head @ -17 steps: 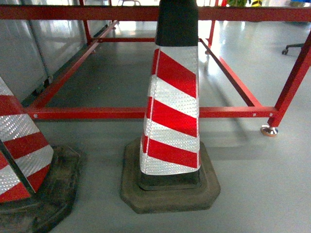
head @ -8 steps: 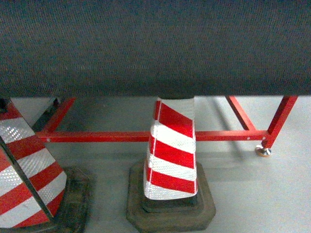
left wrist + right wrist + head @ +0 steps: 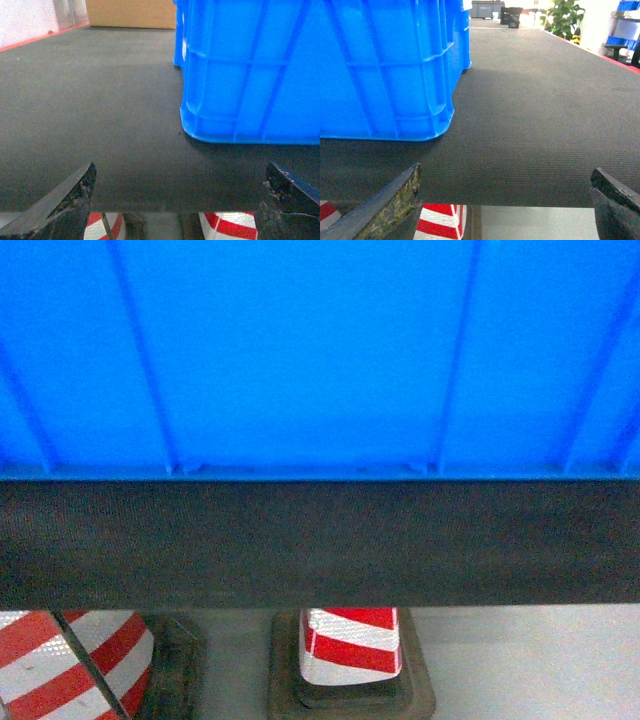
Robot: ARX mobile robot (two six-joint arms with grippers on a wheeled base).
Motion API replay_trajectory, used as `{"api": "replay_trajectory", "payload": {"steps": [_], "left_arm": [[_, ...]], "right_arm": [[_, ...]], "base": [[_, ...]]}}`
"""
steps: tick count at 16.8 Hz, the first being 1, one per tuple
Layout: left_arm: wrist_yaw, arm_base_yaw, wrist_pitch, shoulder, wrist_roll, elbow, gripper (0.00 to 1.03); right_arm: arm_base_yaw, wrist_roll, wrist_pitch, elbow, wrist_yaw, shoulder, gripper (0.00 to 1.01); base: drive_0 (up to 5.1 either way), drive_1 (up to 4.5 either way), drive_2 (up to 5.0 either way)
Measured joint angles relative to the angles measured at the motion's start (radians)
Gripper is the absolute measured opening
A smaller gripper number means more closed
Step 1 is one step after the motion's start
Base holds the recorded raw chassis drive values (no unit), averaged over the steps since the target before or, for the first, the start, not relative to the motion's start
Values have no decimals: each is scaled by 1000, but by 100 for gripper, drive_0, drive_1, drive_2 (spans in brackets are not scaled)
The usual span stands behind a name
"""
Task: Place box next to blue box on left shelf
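Wrist views alone show both fingers spread, short of the box (image 3: 250, 75).

- The box (image 3: 320, 350) is a bright-blue plastic crate with vertical ribs running down its walls and rounded lower corners.
- It stands upright, its base flat on the dark, finely textured desk (image 3: 90, 100).
- In the head view its near wall fills the upper part of the picture, running parallel to the desk's front edge and set just behind it.
- In the left wrist view the box (image 3: 250, 70) shows its left near corner, with bare desk surface stretching away to its left.
- In the right wrist view the box (image 3: 385, 65) shows its right near corner, with open desk (image 3: 535, 100) to its right.
- The left shelf is not in view.
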Motion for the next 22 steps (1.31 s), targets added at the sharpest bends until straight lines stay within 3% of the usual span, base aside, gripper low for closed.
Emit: {"api": "replay_trajectory", "payload": {"steps": [22], "left_arm": [[0,0,0,0,10,0,98]], "right_arm": [[0,-1,0,0,0,0,98]], "base": [[0,0,0]]}}
